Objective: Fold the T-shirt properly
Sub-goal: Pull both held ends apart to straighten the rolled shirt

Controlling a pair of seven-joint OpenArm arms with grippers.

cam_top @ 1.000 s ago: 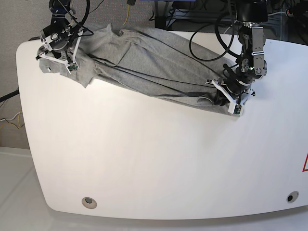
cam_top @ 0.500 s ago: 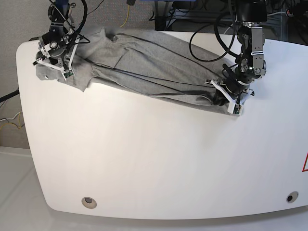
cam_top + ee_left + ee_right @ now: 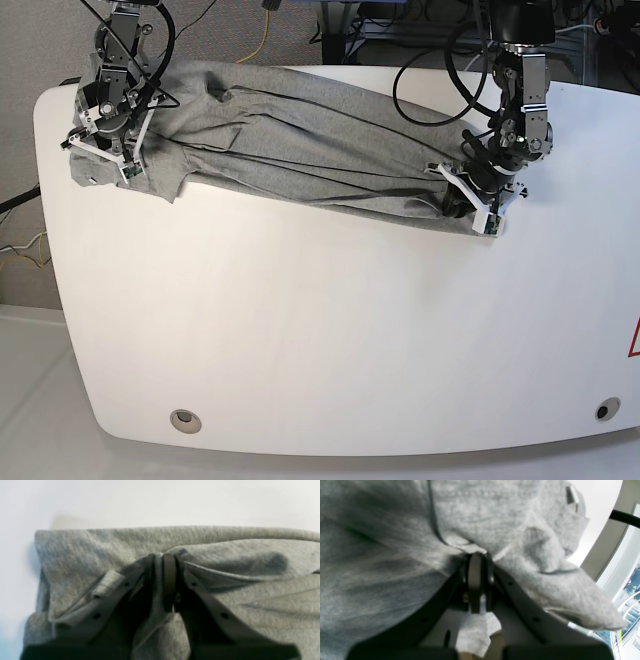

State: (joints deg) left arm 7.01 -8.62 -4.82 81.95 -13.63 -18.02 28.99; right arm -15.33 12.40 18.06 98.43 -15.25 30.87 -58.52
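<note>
Since the earlier frame, my right pincer (image 3: pixel 103 165) has lowered toward the counter (image 3: pixel 320 330). Both pincers pinch the T-shirt (image 3: pixel 300 160), my left pincer (image 3: pixel 478 215) at its right end.

The heather-grey T-shirt (image 3: pixel 300 150) is being held stretched in long creases across the table's far side, both ends pinched.
</note>
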